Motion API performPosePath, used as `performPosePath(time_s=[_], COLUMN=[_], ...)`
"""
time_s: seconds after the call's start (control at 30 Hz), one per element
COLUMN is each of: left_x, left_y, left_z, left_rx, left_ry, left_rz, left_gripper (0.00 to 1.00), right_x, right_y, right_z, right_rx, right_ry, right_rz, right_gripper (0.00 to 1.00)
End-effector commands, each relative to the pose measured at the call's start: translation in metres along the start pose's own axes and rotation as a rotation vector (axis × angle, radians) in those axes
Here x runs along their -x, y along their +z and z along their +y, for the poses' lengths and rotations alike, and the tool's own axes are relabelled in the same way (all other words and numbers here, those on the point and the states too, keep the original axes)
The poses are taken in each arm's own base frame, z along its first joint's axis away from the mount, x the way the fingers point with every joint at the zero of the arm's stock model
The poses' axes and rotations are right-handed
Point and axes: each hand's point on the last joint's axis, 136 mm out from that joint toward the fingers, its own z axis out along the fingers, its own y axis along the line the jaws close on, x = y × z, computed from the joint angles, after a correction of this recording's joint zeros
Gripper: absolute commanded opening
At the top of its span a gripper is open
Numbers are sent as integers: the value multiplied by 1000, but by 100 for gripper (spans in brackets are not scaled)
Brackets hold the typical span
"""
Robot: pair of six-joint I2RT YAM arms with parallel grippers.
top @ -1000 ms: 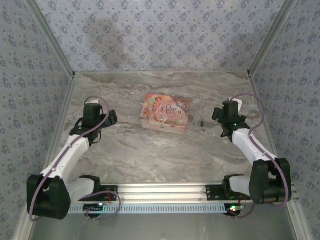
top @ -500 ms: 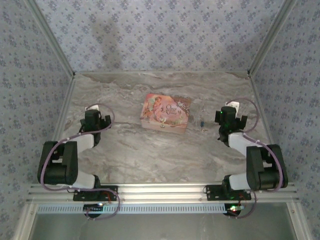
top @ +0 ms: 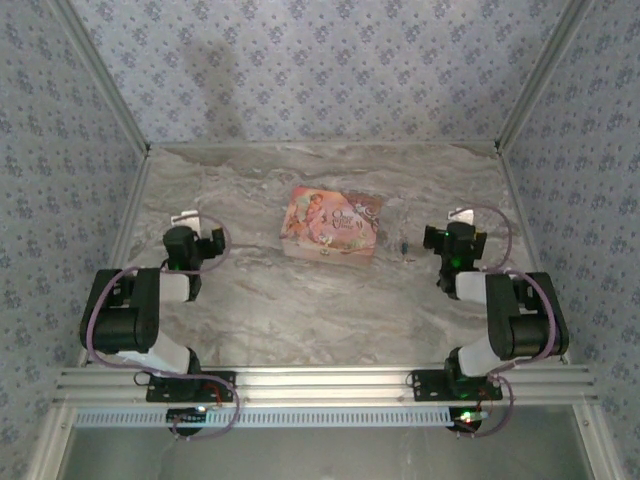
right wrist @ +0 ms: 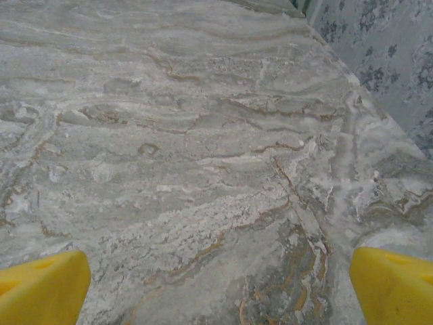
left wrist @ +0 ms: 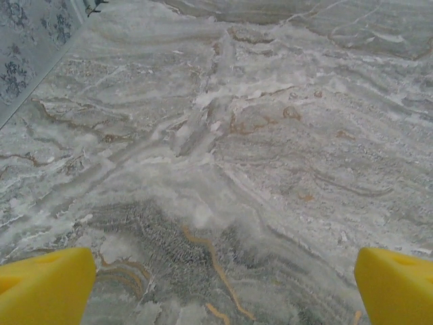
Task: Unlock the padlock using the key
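While the left gripper and right gripper gape wide and empty, nothing looks started; next, the right must reach the padlock

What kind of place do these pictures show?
Probably a robot test booth: a grey marble-patterned tabletop, blue floral-papered walls on three sides, and a black-and-white left arm and right arm bolted to a silver aluminium rail.

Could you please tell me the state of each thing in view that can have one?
Left gripper: open, holding nothing.
Right gripper: open, holding nothing.
Pink box: lid shut, lying flat.
Padlock: lying beside the box, untouched; too small to tell whether locked.
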Motion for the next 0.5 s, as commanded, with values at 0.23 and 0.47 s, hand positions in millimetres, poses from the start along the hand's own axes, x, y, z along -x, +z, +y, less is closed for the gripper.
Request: performPosePath(time_s=[0.23,0.47], left_x=[16,15], left_y=[0,0], left_z=[2,2], left_rx=[4,5], left_ry=[-2,-2], left_rz=[-62,-62], left_gripper=[98,98], right_x=[7,7], right_y=[-2,0], right_z=[8,8], right_rx=[63,75], right_ry=[13,21], right_rz=[-68,-60], right_gripper=[100,100])
